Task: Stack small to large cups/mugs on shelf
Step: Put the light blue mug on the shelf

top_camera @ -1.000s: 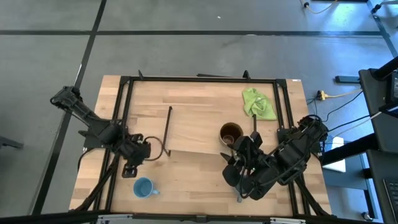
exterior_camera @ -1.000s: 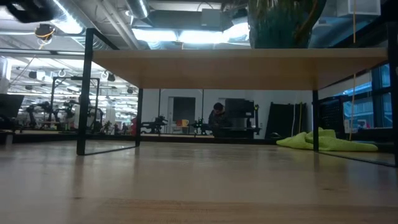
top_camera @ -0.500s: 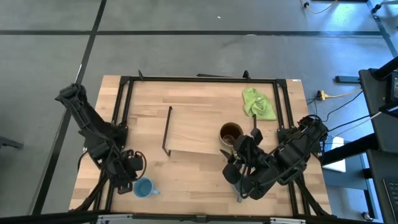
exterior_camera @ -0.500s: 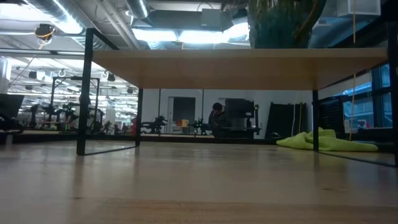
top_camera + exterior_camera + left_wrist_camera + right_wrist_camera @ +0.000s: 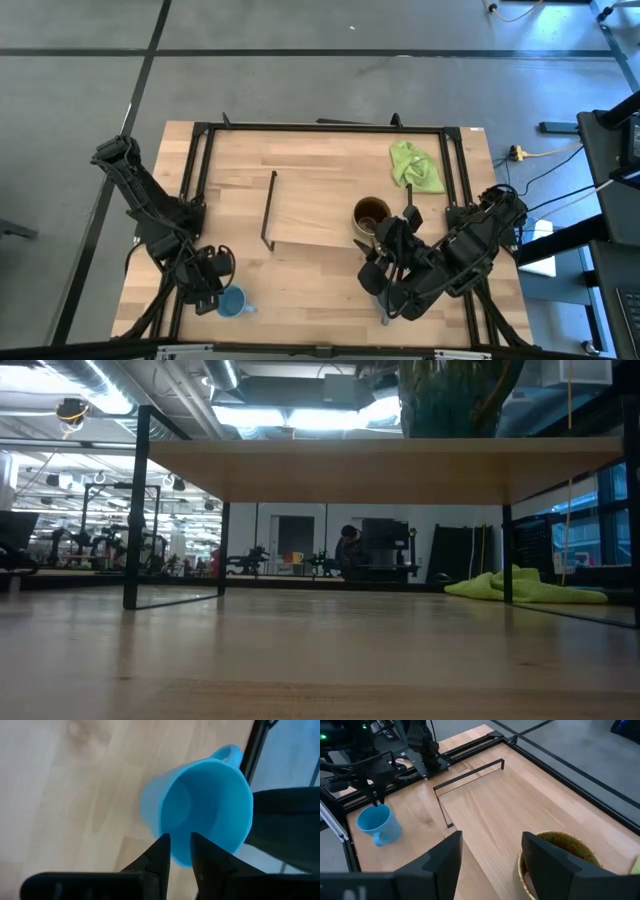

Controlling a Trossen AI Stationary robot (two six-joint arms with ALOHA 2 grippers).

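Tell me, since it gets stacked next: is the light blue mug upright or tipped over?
Upright. The light blue mug stands on the table with its mouth facing up; the left gripper is just above its rim.

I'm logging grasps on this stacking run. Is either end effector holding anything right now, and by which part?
Nothing is held yet. The left end effector hovers just above the rim of the light blue mug, fingers open. The right end effector waits open beside the brown mug.

Lots you can't actually see here

Brown mug [image 5: 559, 857] is chopped off by the right wrist view's edge; in the low view only its base [image 5: 450, 400] shows atop the shelf [image 5: 380, 465]. The left arm covers part of the light blue mug [image 5: 233, 302] from above. Dark grey-blue mug only partly visible under the right arm.
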